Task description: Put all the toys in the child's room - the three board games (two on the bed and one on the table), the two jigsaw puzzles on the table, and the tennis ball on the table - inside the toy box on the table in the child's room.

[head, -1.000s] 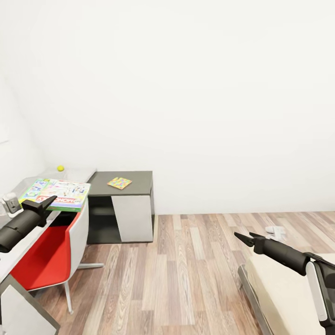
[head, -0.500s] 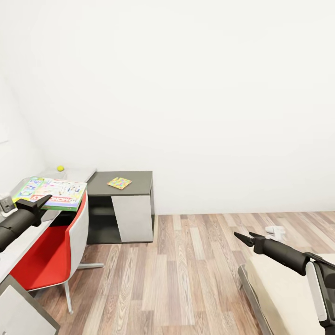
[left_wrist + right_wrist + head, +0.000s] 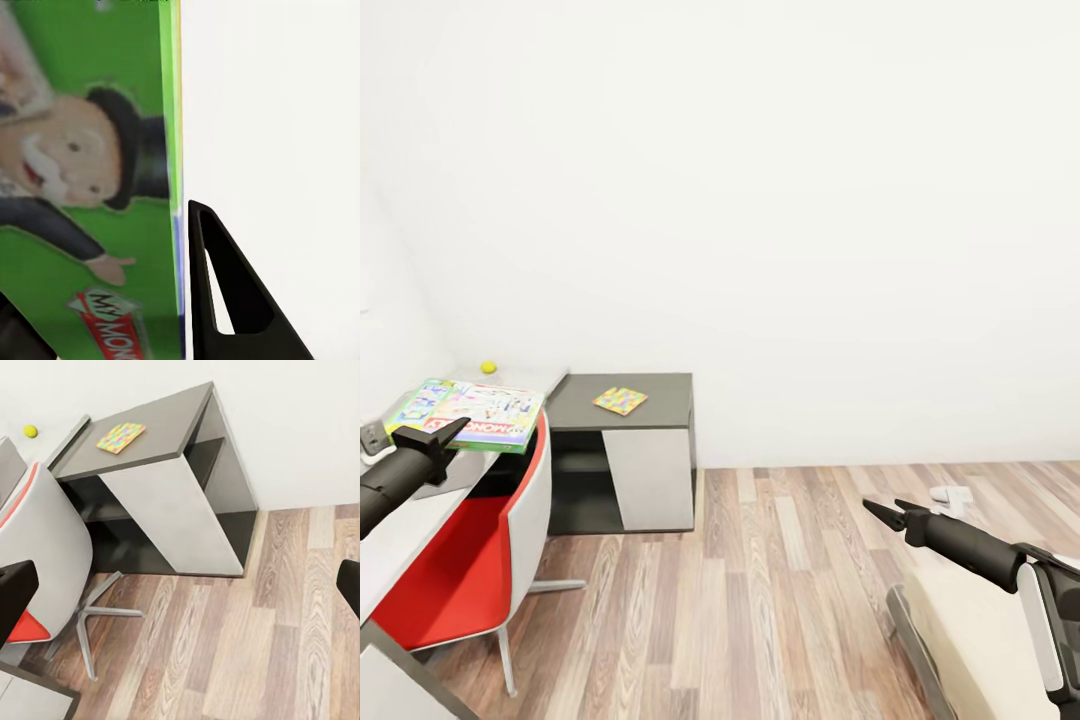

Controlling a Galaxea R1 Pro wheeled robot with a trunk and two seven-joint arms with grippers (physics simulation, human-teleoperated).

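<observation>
Head view: left pincer (image 3: 445,432) clamped on the near edge of a white-green board game (image 3: 468,414), carried flat above the light grey counter (image 3: 400,520), over the red and white chair (image 3: 470,540). Left wrist view shows the same board game (image 3: 90,180) up close, green print with a top-hatted cartoon man, one black finger (image 3: 232,300) against its edge and the other dark at the corner on its far side.

Tennis ball (image 3: 488,367) sits on the light grey counter near the wall, beyond the held box. One jigsaw puzzle (image 3: 620,401) lies flat on the dark grey counter section (image 3: 660,395), well apart from the ball. Right wrist view has both too: ball (image 3: 30,430), puzzle (image 3: 121,437), dark section with white cabinet front (image 3: 176,521).

Right pincer (image 3: 880,511) hangs over the wood-plank floor (image 3: 760,600), fingers parted wide, nothing between them; in the right wrist view the tips sit at opposite edges. Bed (image 3: 960,640) corner with beige mattress lies under the right arm. A small white object (image 3: 952,495) lies on the floor near the wall, too small to tell.
</observation>
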